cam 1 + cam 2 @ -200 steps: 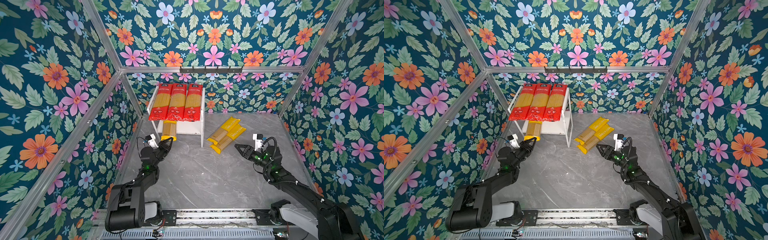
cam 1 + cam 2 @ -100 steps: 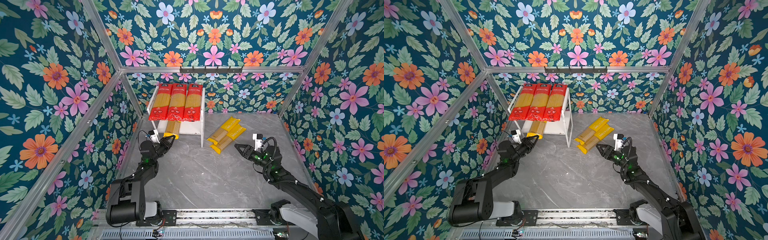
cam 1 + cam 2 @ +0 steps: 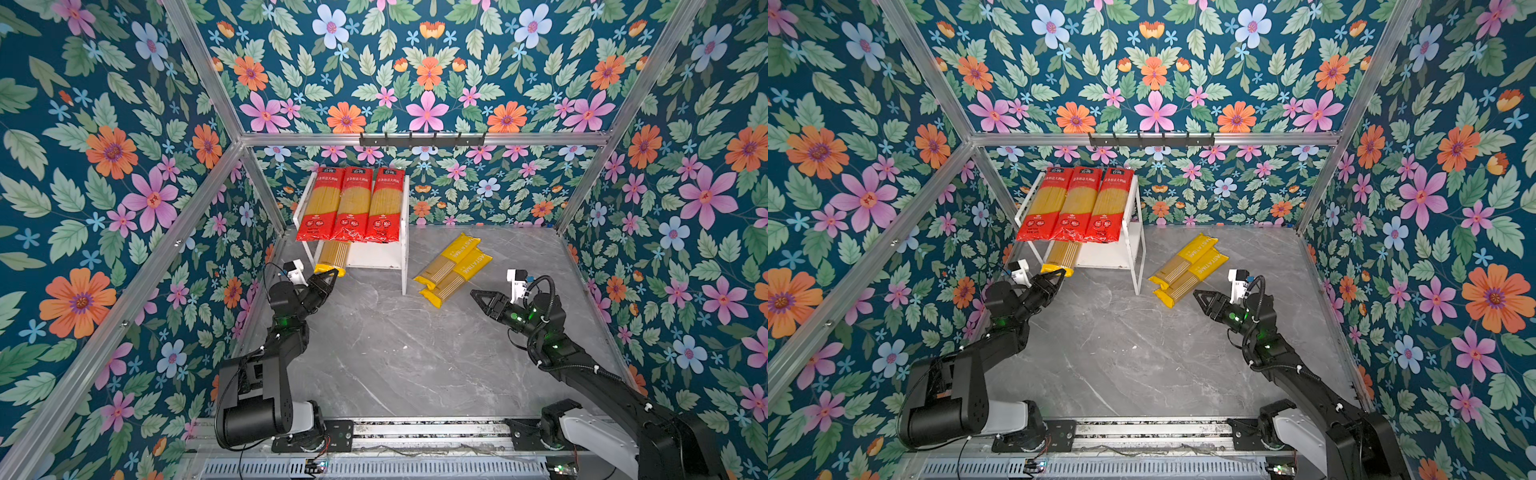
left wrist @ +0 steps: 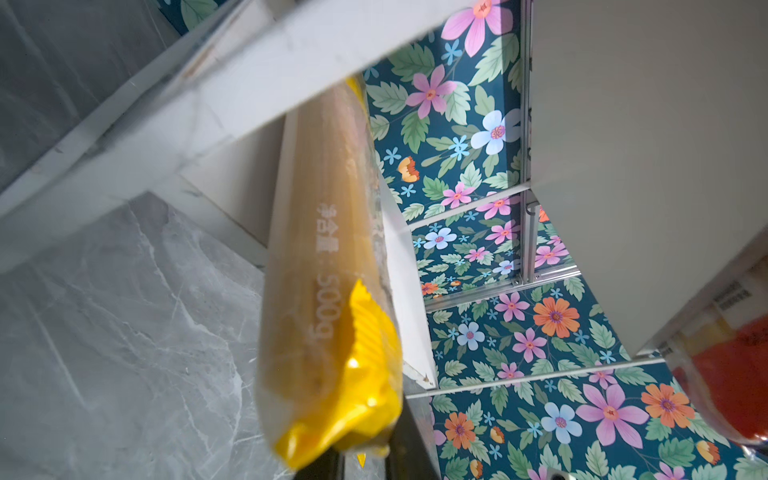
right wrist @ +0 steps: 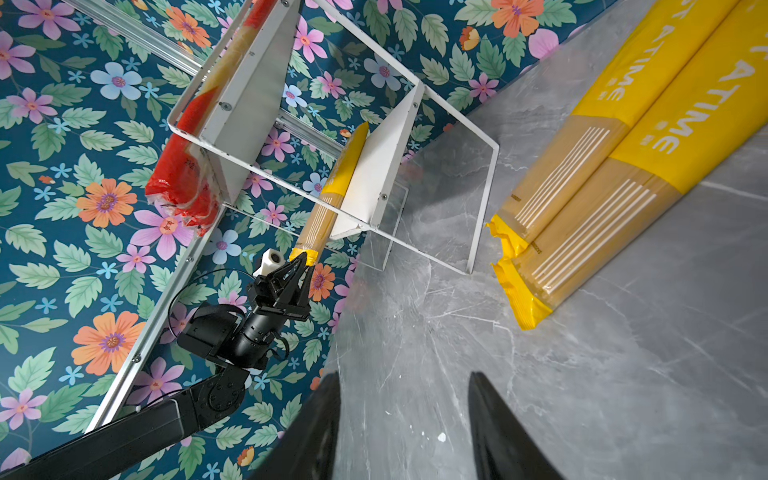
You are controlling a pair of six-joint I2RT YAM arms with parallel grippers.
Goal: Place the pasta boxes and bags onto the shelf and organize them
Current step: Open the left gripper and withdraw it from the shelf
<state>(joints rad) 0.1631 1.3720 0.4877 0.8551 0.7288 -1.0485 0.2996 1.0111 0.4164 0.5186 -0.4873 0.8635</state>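
Observation:
Three red pasta packs [image 3: 353,203] lie side by side on the top board of the white shelf [image 3: 384,257] at the back left. A yellow pack [image 3: 334,255] lies on the left of the lower board, its near end sticking out. My left gripper [image 3: 330,274] is shut on that yellow end seal; the left wrist view shows the pack [image 4: 324,270] running away from the left gripper [image 4: 361,465]. Two yellow PASTATIME packs [image 3: 455,266] lie together on the floor right of the shelf. My right gripper [image 3: 476,294] hovers open and empty just in front of them, as the right wrist view confirms for the right gripper [image 5: 403,376].
Floral walls close in on the left, back and right; the shelf [image 3: 1111,255] stands near the left wall. A thin white shelf leg [image 3: 404,282] stands between the lower board and the floor packs [image 3: 1190,266]. Grey marble floor [image 3: 395,353] spreads between both arms.
My left wrist has shifted slightly toward the left wall and the shelf, keeping hold of the yellow pack's end, which has swung left with it. The right arm has stayed still.

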